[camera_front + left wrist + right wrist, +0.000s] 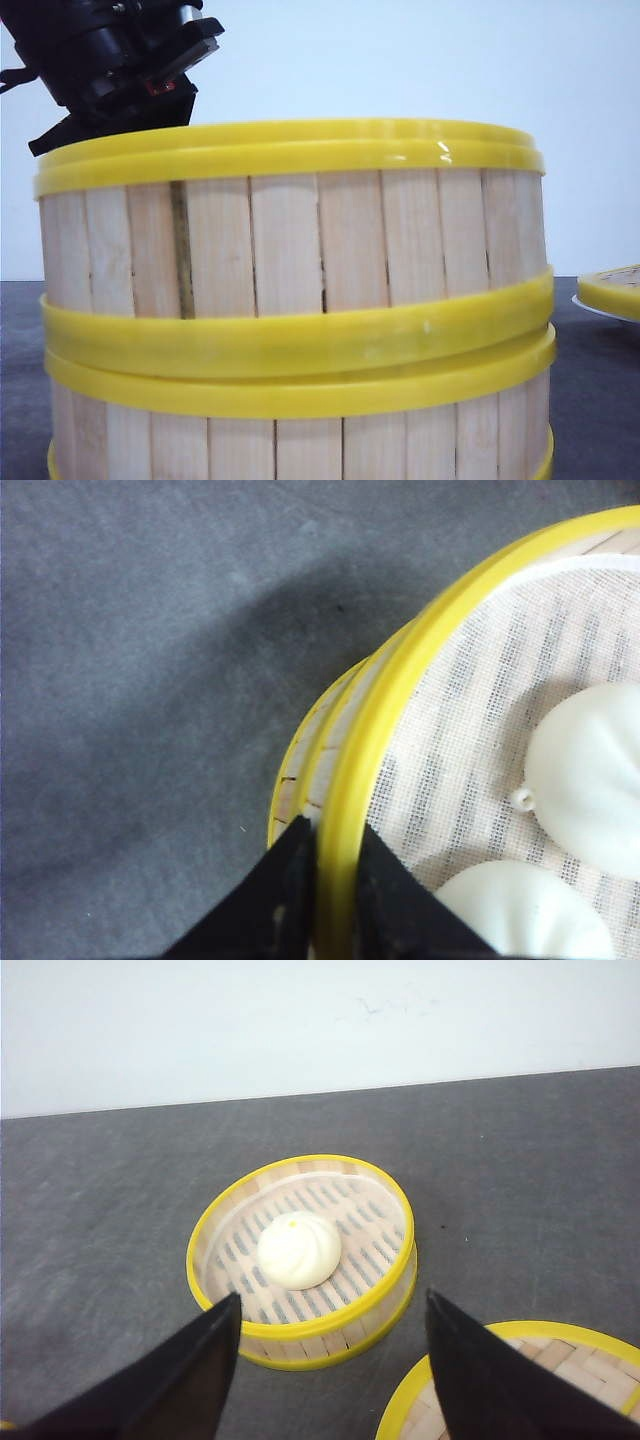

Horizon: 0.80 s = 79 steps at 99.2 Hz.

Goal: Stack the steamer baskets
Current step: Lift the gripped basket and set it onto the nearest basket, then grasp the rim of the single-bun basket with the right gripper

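Two round slatted wooden steamer baskets with yellow rim bands are sitting stacked on the dark grey tabletop (520, 1160), the upper basket (290, 220) resting on the lower basket (300, 440) and filling the front view. My left pincer (335, 880) is pinching the upper basket's yellow rim between nearly closed fingers; white steamed buns (590, 780) are lying on its mesh liner. My right pincer (330, 1360) is hanging wide open and empty above a third slatted basket (305, 1260) holding one white bun (298, 1250).

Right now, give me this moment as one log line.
left gripper: shut on top basket rim | stack: two | right gripper: open over bun basket
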Motion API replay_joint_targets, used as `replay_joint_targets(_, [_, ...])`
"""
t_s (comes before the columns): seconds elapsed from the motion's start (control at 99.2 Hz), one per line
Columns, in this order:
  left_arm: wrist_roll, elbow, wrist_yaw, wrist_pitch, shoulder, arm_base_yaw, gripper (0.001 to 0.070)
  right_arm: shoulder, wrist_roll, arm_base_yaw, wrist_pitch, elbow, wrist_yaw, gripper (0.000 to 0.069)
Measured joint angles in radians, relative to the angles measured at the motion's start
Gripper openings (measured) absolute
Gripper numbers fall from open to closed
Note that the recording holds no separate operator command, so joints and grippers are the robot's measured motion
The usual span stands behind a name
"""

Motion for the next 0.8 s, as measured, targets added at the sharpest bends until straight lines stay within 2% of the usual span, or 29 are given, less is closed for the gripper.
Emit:
replay_joint_targets(0.171, [-0.003,0.000,0.001,-0.003,0.000,0.000,0.0036,0.000,0.000,0.000,0.000,0.000,0.000,0.0354])
replay_joint_targets(0.333, [-0.021,0.000,0.013,0.002,0.000,0.000,0.0195,0.000,0.000,0.000,-0.001,0.000,0.000,0.0354])
replay_joint_targets(0.403, [-0.023,0.000,0.013,0.003,0.000,0.000,0.0234,0.000,0.000,0.000,-0.002,0.000,0.000,0.0354])
replay_joint_targets(0.645, [-0.060,0.000,0.007,0.063,-0.004,0.000,0.0255,0.000,0.000,0.000,-0.002,0.000,-0.043,0.0354])
replay_joint_targets(0.796, [-0.085,0.000,-0.039,0.140,-0.111,0.000,0.0256,0.021,0.000,0.000,0.005,0.002,-0.053,0.0354])
